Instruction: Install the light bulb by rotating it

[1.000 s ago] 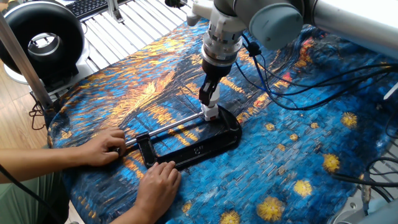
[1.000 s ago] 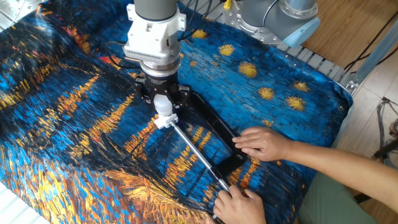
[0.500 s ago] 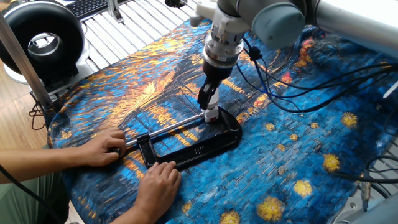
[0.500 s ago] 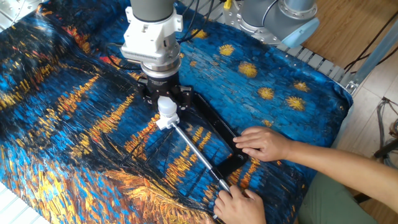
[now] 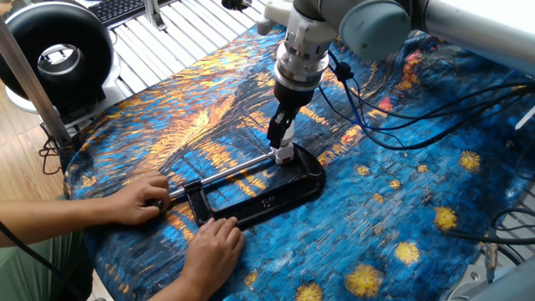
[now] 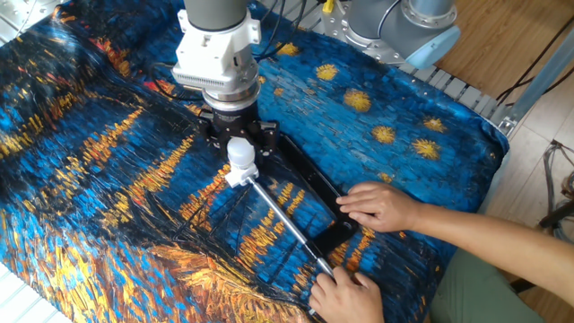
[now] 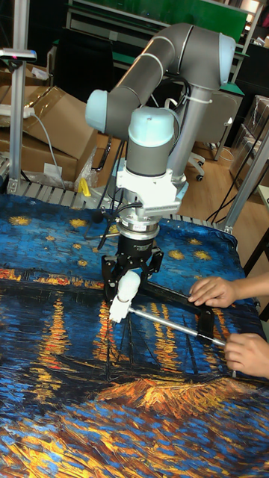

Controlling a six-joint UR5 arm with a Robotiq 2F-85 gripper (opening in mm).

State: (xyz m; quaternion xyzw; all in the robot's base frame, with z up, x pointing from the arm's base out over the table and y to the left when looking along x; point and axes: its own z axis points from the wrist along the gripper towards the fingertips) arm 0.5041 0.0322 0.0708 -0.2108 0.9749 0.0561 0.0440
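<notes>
The light bulb (image 6: 240, 155) is small and white and stands on a white socket block (image 6: 237, 176). That block sits at one end of a black clamp (image 6: 309, 190) lying on the painted cloth. My gripper (image 6: 239, 144) points straight down over the bulb, its black fingers (image 6: 214, 144) on either side and shut on it. In one fixed view the gripper (image 5: 280, 132) hides most of the bulb above the socket block (image 5: 284, 154). The tall fixed view shows the bulb (image 7: 127, 286) leaning slightly between the fingers.
A person's two hands (image 5: 138, 201) (image 5: 213, 247) hold down the clamp and its steel rod (image 6: 287, 224). A black round device (image 5: 54, 50) stands off the table's corner. Cables (image 5: 418, 109) trail behind the arm. A second arm's base (image 6: 404, 27) stands at the table's edge.
The gripper has shifted slightly sideways, and the bulb's top has moved with it. The hands and the clamp have stayed put.
</notes>
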